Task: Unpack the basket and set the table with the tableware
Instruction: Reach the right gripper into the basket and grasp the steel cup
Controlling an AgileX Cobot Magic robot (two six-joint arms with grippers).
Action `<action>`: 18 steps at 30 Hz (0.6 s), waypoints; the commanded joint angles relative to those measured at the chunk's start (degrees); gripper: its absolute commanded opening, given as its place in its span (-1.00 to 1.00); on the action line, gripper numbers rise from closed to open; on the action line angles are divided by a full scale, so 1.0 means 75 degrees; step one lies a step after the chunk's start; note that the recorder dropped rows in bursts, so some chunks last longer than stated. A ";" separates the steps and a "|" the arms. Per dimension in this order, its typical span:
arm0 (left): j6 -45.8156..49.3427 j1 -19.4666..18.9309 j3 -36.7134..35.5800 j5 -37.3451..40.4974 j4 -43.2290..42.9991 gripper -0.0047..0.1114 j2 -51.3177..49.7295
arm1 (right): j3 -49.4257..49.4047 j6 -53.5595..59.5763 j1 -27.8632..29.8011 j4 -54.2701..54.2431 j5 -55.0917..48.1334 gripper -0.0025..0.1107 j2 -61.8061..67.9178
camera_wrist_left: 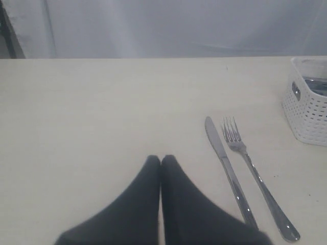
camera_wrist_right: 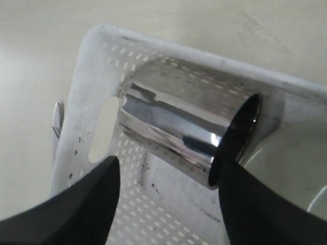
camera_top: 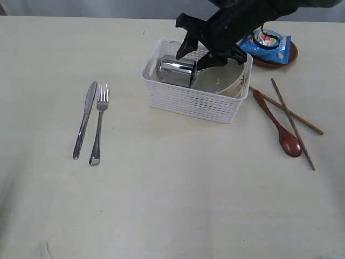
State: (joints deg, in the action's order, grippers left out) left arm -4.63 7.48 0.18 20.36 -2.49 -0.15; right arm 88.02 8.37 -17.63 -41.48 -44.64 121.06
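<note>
The white basket [camera_top: 194,102] stands on the table [camera_top: 172,189]. In it a steel cup [camera_top: 175,71] lies on its side beside a white bowl [camera_top: 226,82]. My right gripper [camera_top: 190,60] hangs open just over the cup, with nothing held. In the right wrist view its fingers straddle the cup [camera_wrist_right: 179,127], one fingertip [camera_wrist_right: 232,168] close by the cup's mouth. Knife [camera_top: 85,120] and fork [camera_top: 99,125] lie side by side left of the basket. A wooden spoon [camera_top: 279,125] and two chopsticks [camera_top: 294,120] lie to the right. My left gripper [camera_wrist_left: 161,159] is shut and empty, over bare table near the knife [camera_wrist_left: 227,171].
A blue chip bag [camera_top: 268,44] sits on a small brown plate [camera_top: 288,57] behind the basket at the right. The basket's corner [camera_wrist_left: 306,109] shows in the left wrist view. The table's far edge meets a grey backdrop.
</note>
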 commanded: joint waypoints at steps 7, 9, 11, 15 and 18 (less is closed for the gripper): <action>-0.0032 -0.0015 -0.0025 -0.0082 -0.0069 -0.92 0.0020 | -0.0229 0.0518 -0.0078 -0.0149 0.0509 -0.06 0.0256; -0.0032 -0.0015 -0.0025 -0.0082 -0.0069 -0.92 0.0020 | -0.0213 0.0885 -0.0140 -0.0566 0.0613 -0.22 0.0242; -0.0032 -0.0015 -0.0025 -0.0082 -0.0069 -0.92 0.0020 | -0.0213 0.1142 -0.0199 -0.0808 0.0804 -0.44 0.0242; -0.0032 -0.0015 -0.0025 -0.0082 -0.0069 -0.92 0.0020 | -0.0201 0.1221 -0.0352 -0.0907 0.1135 -0.70 0.0242; -0.0032 -0.0015 -0.0025 -0.0082 -0.0069 -0.92 0.0020 | -0.0201 0.1441 -0.0423 -0.1106 0.1287 -0.75 0.0242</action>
State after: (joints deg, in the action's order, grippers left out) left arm -4.63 7.48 0.18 20.36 -2.49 -0.15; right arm 86.47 16.84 -20.35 -48.53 -36.83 123.16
